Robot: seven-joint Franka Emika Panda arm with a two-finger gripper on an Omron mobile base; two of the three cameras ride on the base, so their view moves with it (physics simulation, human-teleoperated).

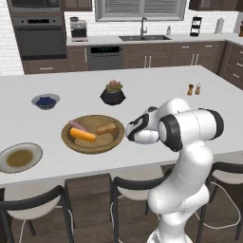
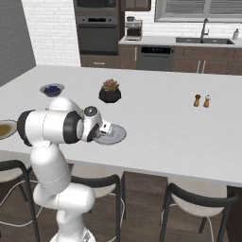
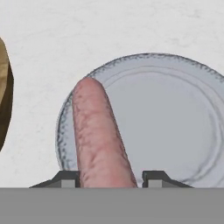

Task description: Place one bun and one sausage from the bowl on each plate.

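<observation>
White counter (image 1: 156, 90) runs wide around the work, with open surface to the right as far as the two small shakers (image 1: 194, 89). Between the fingers of the hand (image 3: 109, 180) a pink sausage (image 3: 98, 135) is gripped, held over the left part of the grey plate (image 3: 175, 122). The sausage lies along the plate's rim, so a release here could let it roll off onto the counter; more room is offered toward the plate's middle. Just beside the plate stands the wooden bowl (image 1: 92, 134), where a bun (image 1: 106, 128), a carrot (image 1: 82, 135) and a second sausage (image 1: 78, 126) are left. A second plate (image 1: 20, 157) sits near the counter's front edge, so little margin is given there.
</observation>
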